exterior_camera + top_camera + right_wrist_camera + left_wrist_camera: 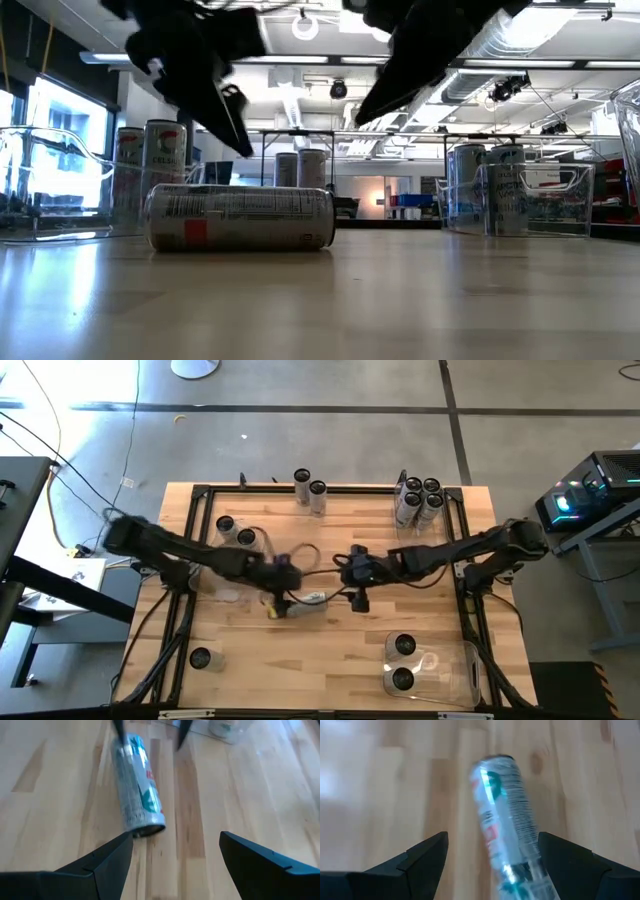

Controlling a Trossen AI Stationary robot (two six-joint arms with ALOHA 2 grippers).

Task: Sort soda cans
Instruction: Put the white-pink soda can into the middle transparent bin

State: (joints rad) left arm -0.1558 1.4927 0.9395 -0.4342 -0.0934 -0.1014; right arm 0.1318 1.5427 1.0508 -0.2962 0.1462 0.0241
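Note:
One soda can [306, 601] lies on its side near the table's middle, its long wall on the wood; the low view shows this can [240, 217] side-on. My left gripper [284, 588] hovers open over it, and in the left wrist view the can [505, 820] lies between the spread fingers of my left gripper [492, 837], untouched. My right gripper [356, 592] hovers open just right of it; the right wrist view shows the can [137, 785] ahead of my right gripper [176, 837]. In the low view both grippers, left [228, 105] and right [395, 75], hang above the can.
A clear bin [262, 546] at the left holds two upright cans; another clear bin [462, 665] at the near right holds two. Two cans [310, 487] stand at the far edge, several cans [418, 498] at the far right corner, one can [200, 658] near left.

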